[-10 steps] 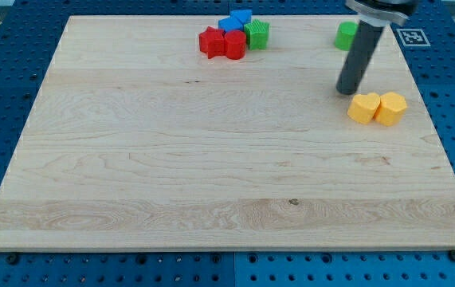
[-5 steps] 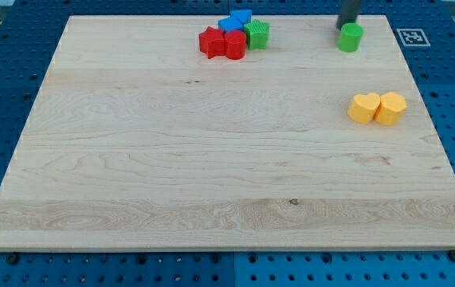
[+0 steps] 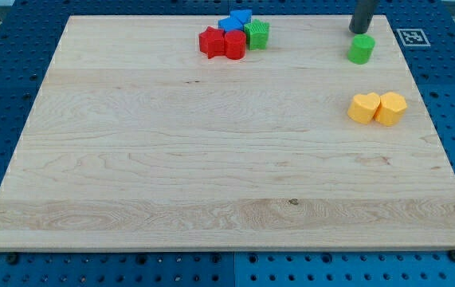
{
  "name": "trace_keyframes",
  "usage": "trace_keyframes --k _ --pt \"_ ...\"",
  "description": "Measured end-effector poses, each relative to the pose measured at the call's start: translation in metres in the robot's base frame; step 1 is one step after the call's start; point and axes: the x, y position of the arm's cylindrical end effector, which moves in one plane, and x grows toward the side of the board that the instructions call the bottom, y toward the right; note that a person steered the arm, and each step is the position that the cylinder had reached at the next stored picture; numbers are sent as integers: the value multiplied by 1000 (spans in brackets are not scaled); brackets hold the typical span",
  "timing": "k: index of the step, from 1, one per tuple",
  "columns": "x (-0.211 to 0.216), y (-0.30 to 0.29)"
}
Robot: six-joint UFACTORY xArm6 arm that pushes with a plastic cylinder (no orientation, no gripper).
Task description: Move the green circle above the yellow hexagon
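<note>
Green circle (image 3: 361, 49) shifted down-right — my tip (image 3: 359, 31) above

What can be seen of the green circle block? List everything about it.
The green circle is a small, short cylinder, bright green, with a flat round top and a matte, plastic-looking surface. It stands upright on the wooden board near the view's top right, apart from every other block. The yellow hexagon lies below it, slightly to the view's right. My tip sits just above it in the view; whether they touch cannot be told.

A lab bench: wooden board (image 3: 211, 159) on blue perforated table (image 3: 4, 80), fiducial marker (image 3: 412, 37).
</note>
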Motion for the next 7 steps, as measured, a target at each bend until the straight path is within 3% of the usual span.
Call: trace_keyframes --k 2,5,7 --pt "87 11" --pt "80 -41" --pt "143 -12"
